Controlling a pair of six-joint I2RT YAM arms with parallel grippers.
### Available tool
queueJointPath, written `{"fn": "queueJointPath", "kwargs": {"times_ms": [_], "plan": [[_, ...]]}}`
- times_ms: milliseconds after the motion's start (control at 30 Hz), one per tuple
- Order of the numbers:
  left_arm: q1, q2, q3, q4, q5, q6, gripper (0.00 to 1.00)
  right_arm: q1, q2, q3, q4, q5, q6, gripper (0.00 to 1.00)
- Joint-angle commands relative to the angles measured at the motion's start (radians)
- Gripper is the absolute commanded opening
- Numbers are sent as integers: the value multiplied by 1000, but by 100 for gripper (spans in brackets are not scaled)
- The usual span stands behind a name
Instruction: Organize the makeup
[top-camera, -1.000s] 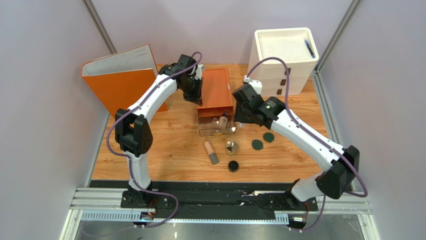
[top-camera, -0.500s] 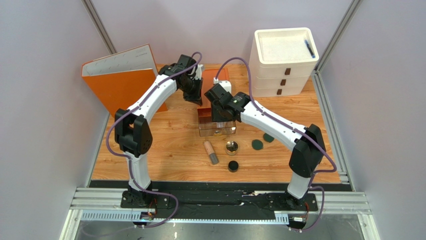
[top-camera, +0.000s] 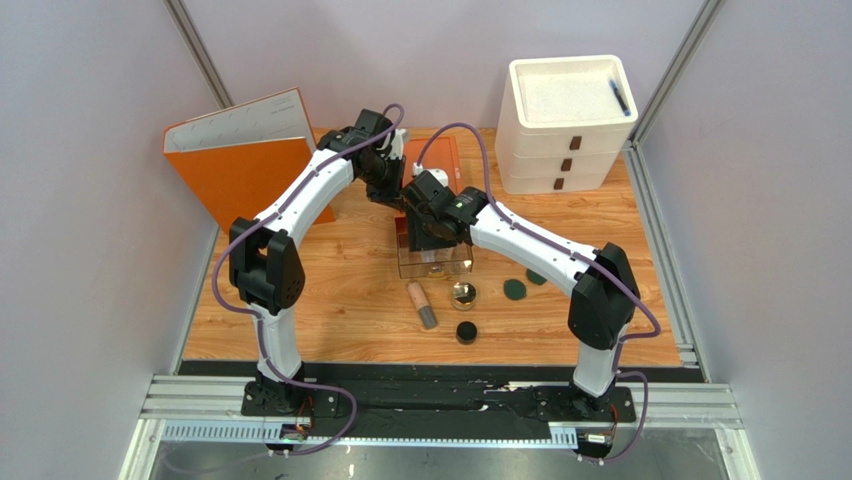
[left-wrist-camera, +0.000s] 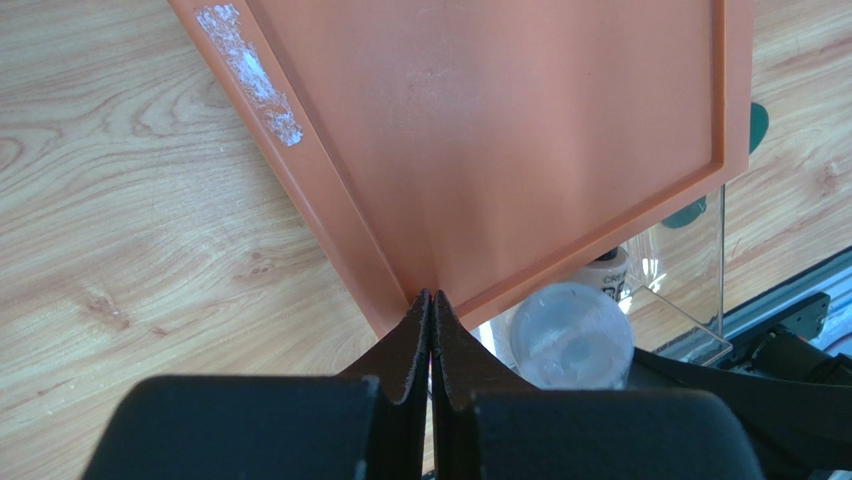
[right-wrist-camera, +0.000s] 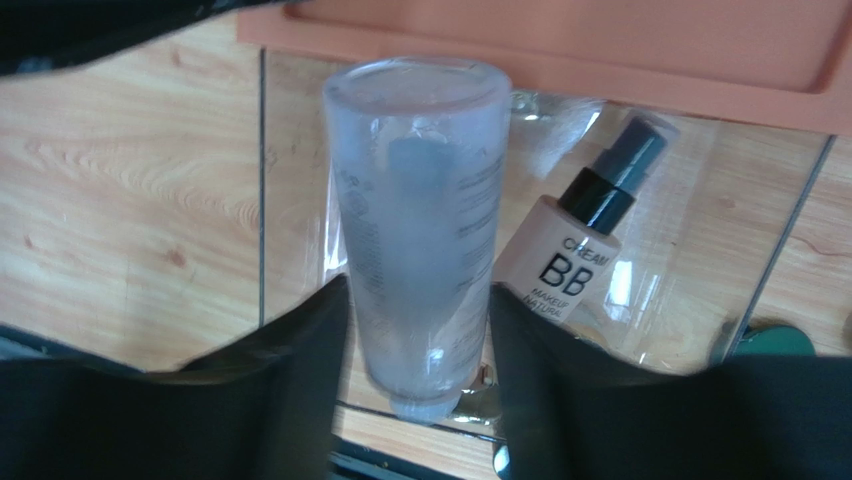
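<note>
The clear box (top-camera: 403, 262) stands mid-table. It is a drawer pulled out from under a flat orange top, and my left gripper (left-wrist-camera: 431, 300) is shut on the top's near corner (left-wrist-camera: 500, 130). My right gripper (right-wrist-camera: 418, 290) hangs over the box, both fingers against the sides of a frosted bottle (right-wrist-camera: 420, 200) that reaches down into it. A beige BB cream bottle (right-wrist-camera: 565, 255) lies in the box beside it. On the wood in front lie a beige tube with a grey cap (top-camera: 421, 304), a gold jar (top-camera: 462, 295), a black pot (top-camera: 466, 332) and two dark green discs (top-camera: 515, 290).
A white drawer unit (top-camera: 565, 120) stands at the back right with a black pen (top-camera: 620, 97) on top. An orange binder (top-camera: 240, 165) leans at the back left. Purple walls close in on three sides.
My right arm has swung left from the box's right side to above the box. The left arm and the orange top have stayed where they were.
</note>
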Motion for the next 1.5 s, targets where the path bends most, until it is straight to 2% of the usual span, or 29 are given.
{"fn": "queueJointPath", "kwargs": {"times_ms": [0, 67, 100, 300, 467, 733, 967, 1133, 1367, 1433, 1467], "plan": [[12, 14, -39, -136, -122, 55, 0, 22, -18, 42, 26, -60, -23, 68], [12, 14, -36, -136, -122, 55, 0, 22, -37, 53, 25, -29, -32, 81], [12, 15, -36, -136, -124, 56, 1, 20, -46, 56, 20, -14, -31, 82], [12, 25, -25, -141, -133, 60, 1, 19, -121, 67, 11, 46, -37, 79], [11, 32, -7, -147, -131, 58, 1, 29, -192, 33, -13, -19, -83, 75], [14, 48, 28, -165, -138, 63, 0, 167, -328, -270, 79, -196, -241, 73], [14, 49, 10, -165, -138, 63, 0, 247, -215, -396, 126, -192, -247, 73], [14, 46, -5, -165, -148, 67, 0, 262, -97, -364, 154, -72, -235, 72], [14, 49, -4, -165, -151, 69, 0, 262, 46, -311, 204, 9, -236, 70], [14, 51, -1, -165, -147, 69, 0, 262, 89, -288, 198, 17, -236, 68], [14, 52, -2, -165, -145, 69, 0, 262, 98, -286, 197, 16, -238, 60]]}}
